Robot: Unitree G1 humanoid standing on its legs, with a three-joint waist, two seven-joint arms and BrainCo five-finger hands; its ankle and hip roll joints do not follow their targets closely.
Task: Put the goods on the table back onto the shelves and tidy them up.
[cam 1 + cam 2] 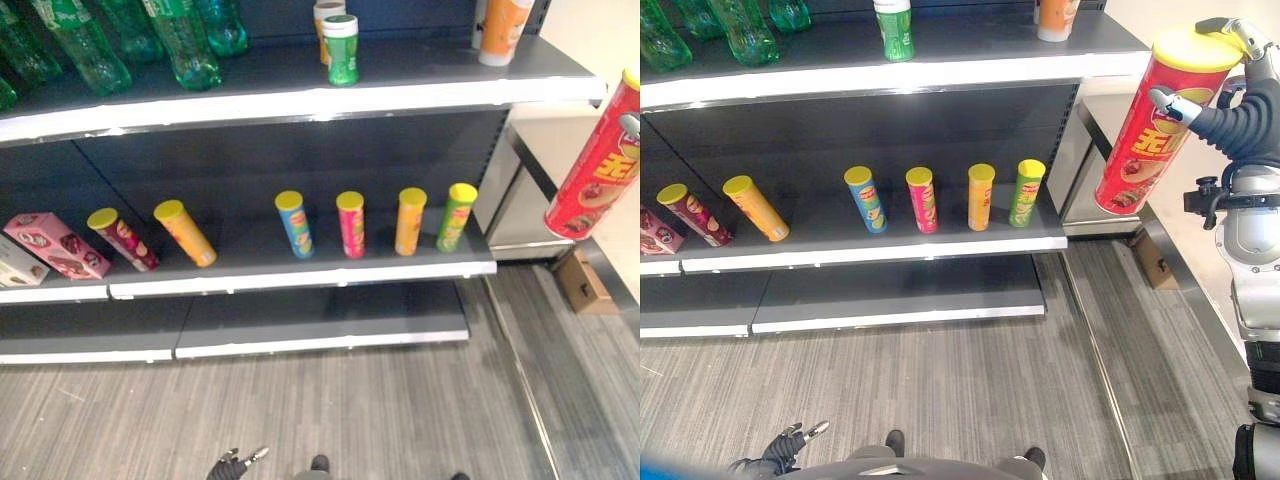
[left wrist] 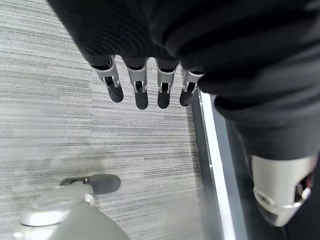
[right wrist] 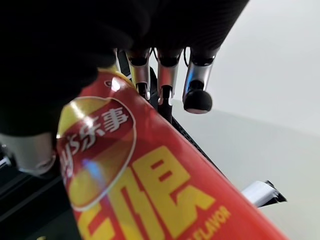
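Holding one red can (image 1: 1150, 125), right hand (image 1: 1240, 110); six cans (image 1: 923, 199) shelved.

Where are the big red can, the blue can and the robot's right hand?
big red can (image 1: 1145, 135), right eye view, label middle.
blue can (image 1: 867, 200), right eye view, its side.
right hand (image 1: 1240, 120), right eye view, dark cover.

Head eyes: looking down from above, sharing shelves (image 1: 300, 270) and floor (image 1: 960, 390). Wrist views: very close, left facing floor, right against red can (image 3: 150, 190).
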